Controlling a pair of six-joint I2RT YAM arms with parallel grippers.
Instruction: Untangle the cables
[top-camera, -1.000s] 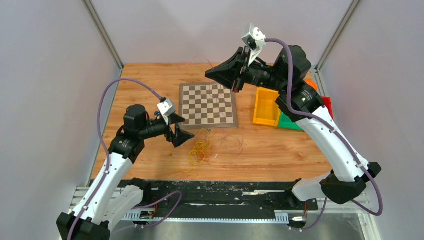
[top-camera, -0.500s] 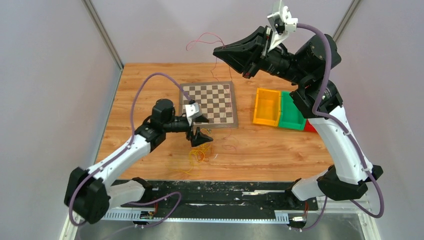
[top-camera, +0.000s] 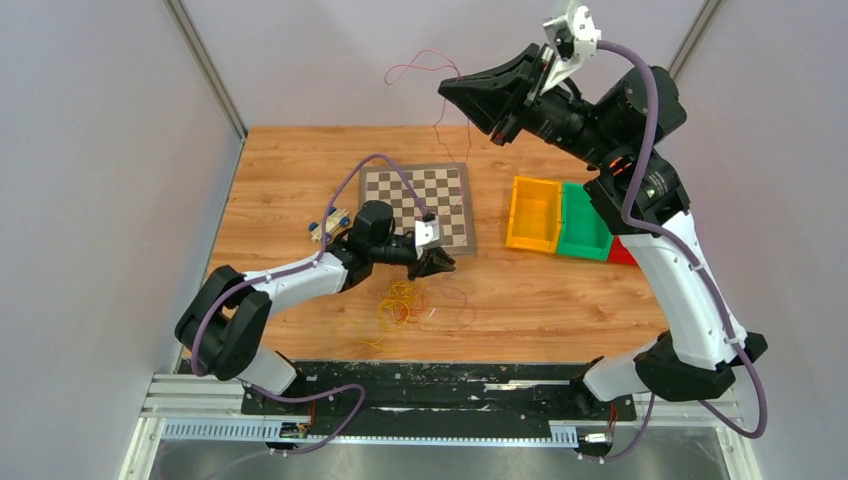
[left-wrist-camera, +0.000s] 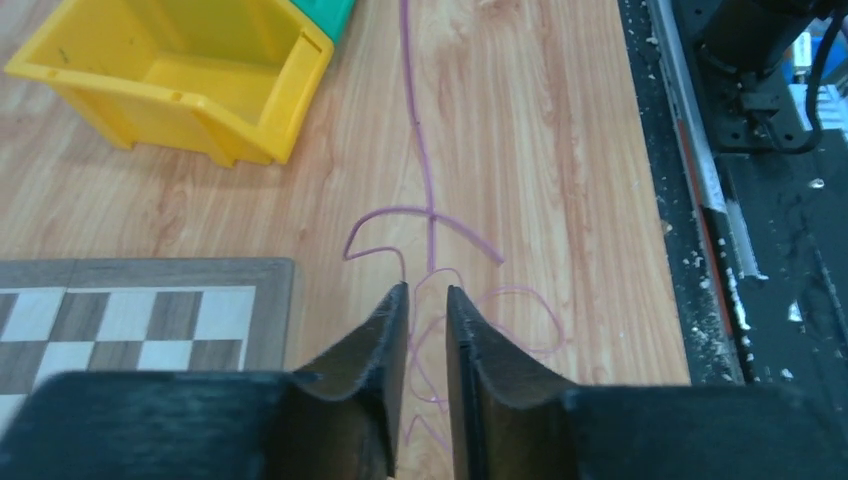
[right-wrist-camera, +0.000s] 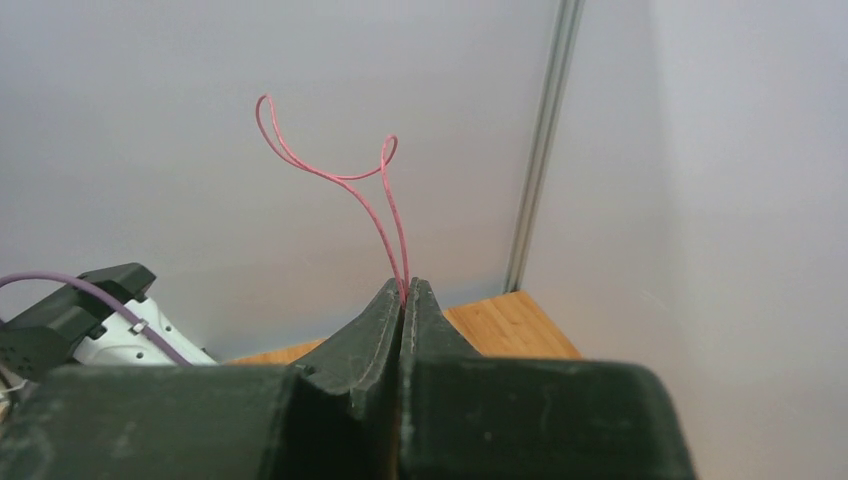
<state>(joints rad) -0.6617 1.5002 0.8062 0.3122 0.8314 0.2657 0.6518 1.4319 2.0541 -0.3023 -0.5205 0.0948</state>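
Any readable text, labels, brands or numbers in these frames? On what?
None readable in any view.
The chessboard shows plain squares, no letters or numbers.
The yellow bin, the green bin and the pink cable carry no visible label or print.

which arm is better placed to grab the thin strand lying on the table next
Left. The left gripper is low over the table, jaws narrowly apart astride the strand; the right gripper is high up, shut on the pink cable.
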